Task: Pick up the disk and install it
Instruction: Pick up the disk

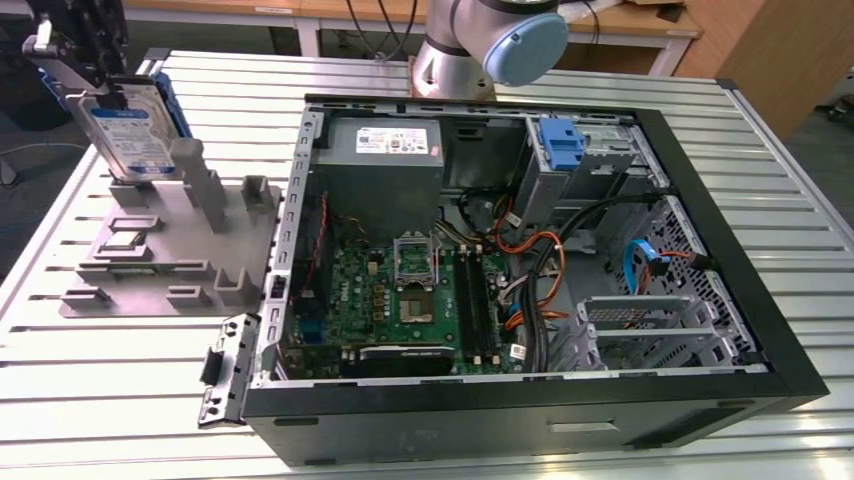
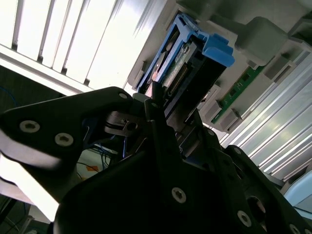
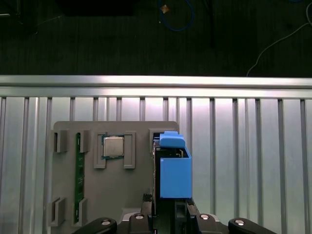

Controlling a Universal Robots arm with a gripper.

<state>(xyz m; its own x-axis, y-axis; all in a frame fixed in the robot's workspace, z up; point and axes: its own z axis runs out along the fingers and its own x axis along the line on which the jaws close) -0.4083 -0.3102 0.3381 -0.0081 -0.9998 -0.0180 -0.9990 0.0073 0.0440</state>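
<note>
The disk (image 1: 127, 135), a flat rectangular silver-grey metal hard drive with a white-and-blue label and a bright blue plastic bracket, stands on end directly beneath the black claw (image 1: 98, 92). The claw's fingers are closed on the disk's upper edge. It is probably dense, rigid and shock-sensitive, with smooth faces, so the bracketed edges are the safer hold. Its long axis runs straight down from the claw to the grey moulded fixture tray (image 1: 160, 270) below. Whether its lower end sits in a slot, I cannot tell. The open black computer case (image 1: 747, 300) lies well aside of the claw.
</note>
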